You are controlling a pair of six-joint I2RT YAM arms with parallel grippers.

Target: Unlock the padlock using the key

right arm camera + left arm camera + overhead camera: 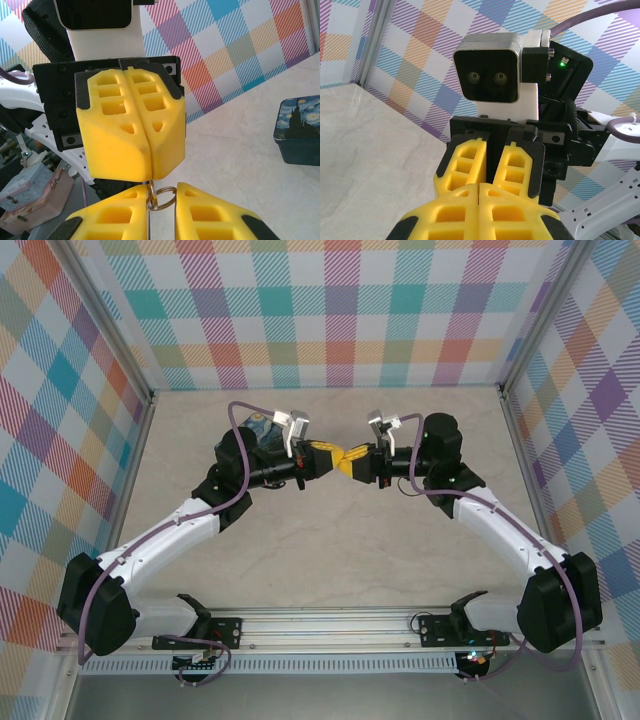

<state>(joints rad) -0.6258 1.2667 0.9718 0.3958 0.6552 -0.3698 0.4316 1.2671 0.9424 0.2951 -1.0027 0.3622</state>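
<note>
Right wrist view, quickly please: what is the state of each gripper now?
Left gripper: closed on what looks like the key, its ring hanging out.
Right gripper: open, holding nothing, with the ring in the gap.

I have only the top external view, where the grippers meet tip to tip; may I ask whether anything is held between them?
Observer: Yes, the left gripper is shut on the key; its slim metal end pokes from the fingertips.
Operator: Is the right gripper gripping it too?
Observer: No, the right gripper has its fingers apart, and a small ring on the key sits in that gap.
Operator: And the blue thing under the left arm?
Observer: A swirl-painted tin, lid on, standing apart from both grippers.
</note>
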